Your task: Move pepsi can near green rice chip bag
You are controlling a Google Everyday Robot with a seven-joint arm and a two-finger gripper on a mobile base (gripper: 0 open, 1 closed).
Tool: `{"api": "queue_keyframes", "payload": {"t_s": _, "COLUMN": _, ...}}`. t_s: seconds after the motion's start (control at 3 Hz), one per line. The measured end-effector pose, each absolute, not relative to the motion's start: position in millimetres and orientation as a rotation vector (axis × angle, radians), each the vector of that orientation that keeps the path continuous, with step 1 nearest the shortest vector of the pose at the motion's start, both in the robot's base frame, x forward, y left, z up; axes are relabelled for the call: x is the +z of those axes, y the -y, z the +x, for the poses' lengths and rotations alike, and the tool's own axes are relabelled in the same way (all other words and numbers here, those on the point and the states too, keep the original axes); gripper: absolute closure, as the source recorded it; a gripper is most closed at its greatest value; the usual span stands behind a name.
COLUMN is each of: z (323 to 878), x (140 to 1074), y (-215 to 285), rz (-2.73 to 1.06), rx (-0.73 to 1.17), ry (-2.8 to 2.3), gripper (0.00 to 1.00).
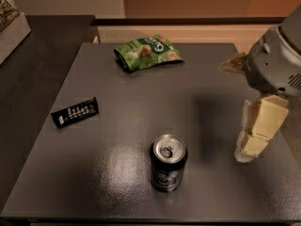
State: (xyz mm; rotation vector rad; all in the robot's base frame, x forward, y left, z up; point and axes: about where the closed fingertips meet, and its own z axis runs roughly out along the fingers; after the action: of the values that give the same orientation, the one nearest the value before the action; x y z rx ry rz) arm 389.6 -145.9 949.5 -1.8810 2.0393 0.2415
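Note:
The pepsi can stands upright near the table's front edge, dark navy with a silver top and a pale round logo. The green rice chip bag lies flat at the far side of the table, left of centre. The can and the bag are well apart. My gripper, pale yellow under a grey wrist housing, hangs above the table's right side, to the right of the can and a little farther back. It touches nothing and holds nothing that I can see.
A flat black wrapper with white marks lies on the left part of the grey table. A dark counter adjoins the table on the left, with a pale box at its far end.

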Motion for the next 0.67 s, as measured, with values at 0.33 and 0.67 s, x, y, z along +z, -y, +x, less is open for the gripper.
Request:
{"api": "queue_keyframes", "payload": {"t_s": 0.33, "z": 366.1, "x": 935.1, "y": 114.5, "rz": -1.933, "rx": 0.353, "ry": -1.937, "gripper": 0.00}}
{"api": "queue_keyframes", "payload": {"t_s": 0.67, "z": 351.6, "x": 919.1, "y": 86.2, "rz": -1.954, "rx": 0.446, "ry": -1.858, "gripper": 0.00}}
